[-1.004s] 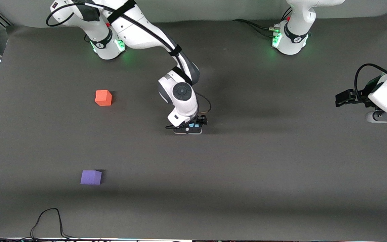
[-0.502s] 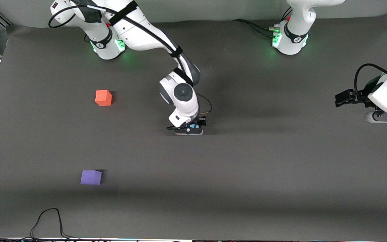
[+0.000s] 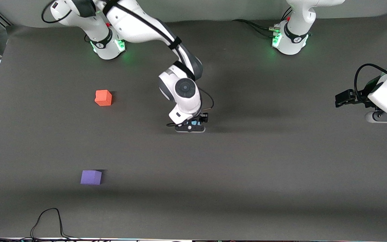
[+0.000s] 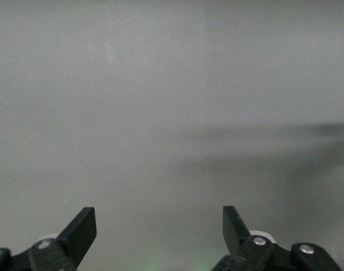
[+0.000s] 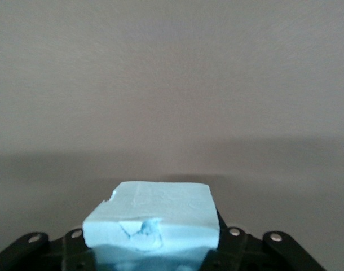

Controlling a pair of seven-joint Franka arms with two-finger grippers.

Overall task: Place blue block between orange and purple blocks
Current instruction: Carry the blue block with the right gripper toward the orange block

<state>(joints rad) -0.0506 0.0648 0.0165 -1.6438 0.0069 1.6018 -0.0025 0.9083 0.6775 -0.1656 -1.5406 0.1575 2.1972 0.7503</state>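
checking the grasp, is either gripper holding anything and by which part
The right gripper is shut on the small sky-blue foam cube, clamped by two opposite side faces. The left gripper waits open, holding nothing.

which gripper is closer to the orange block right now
The right. The right gripper, shut on the blue block, is mid-table, toward the left arm's end from the orange block. The left gripper waits, open, at the left arm's table end.

Dark grey matte table (image 3: 281, 174), pale wall (image 3: 213, 10) along top, black cable (image 3: 47, 220).
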